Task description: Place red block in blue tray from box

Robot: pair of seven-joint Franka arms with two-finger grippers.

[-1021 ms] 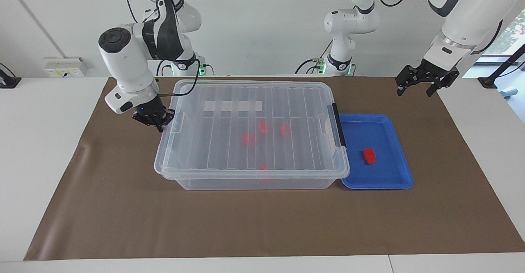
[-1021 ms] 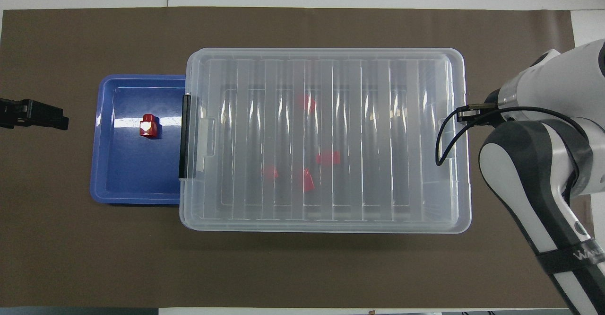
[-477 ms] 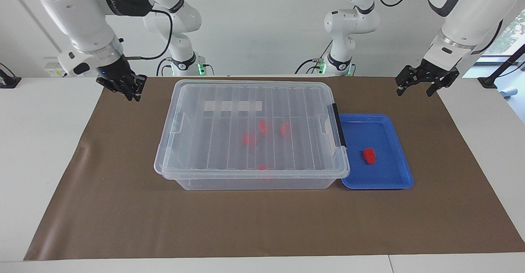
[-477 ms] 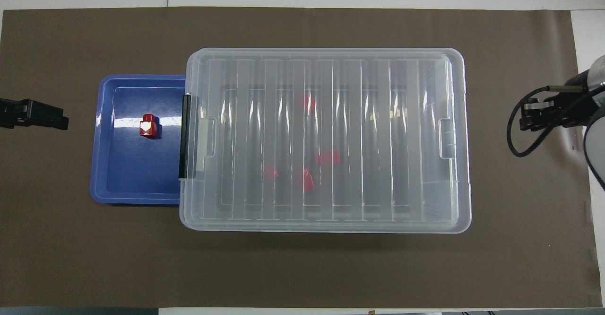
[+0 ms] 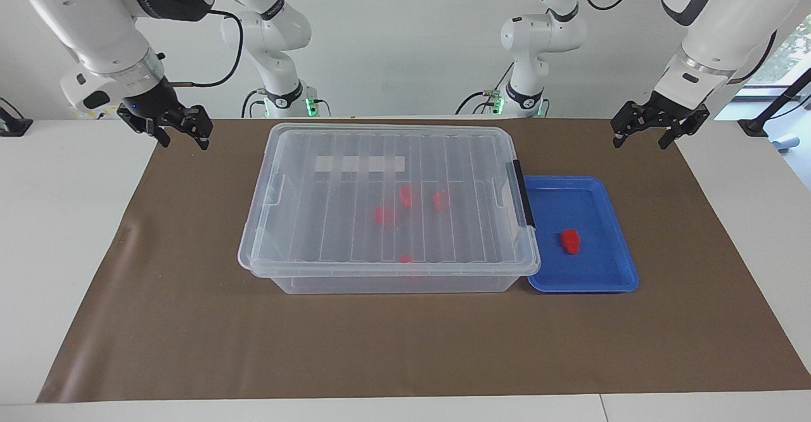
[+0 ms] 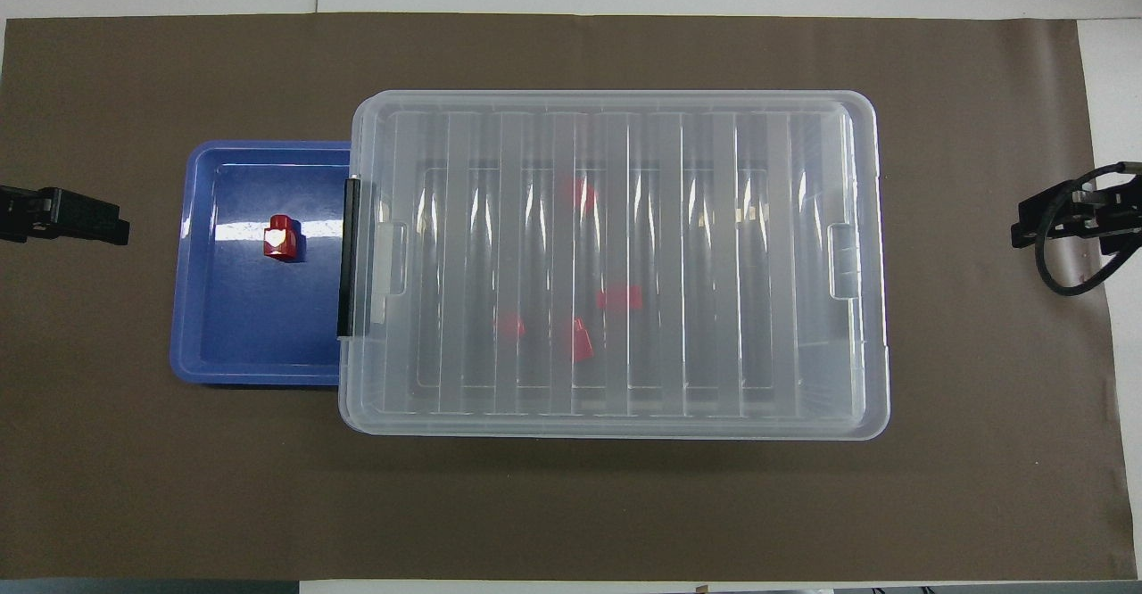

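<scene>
Facing view alone shows both raised grippers' fingers (image 5: 661,134) released (red block (image 5: 569,241) in blue tray (image 5: 618,279)).

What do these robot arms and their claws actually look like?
Both arms are glossy white, built of rounded segments with black and dark grey joint sections. The right arm bears a wide black band with pale lettering, and a thin black cable loops from its wrist. Each ends in a small black claw: the right gripper and the left gripper. Small green lights glow at the bases.
</scene>
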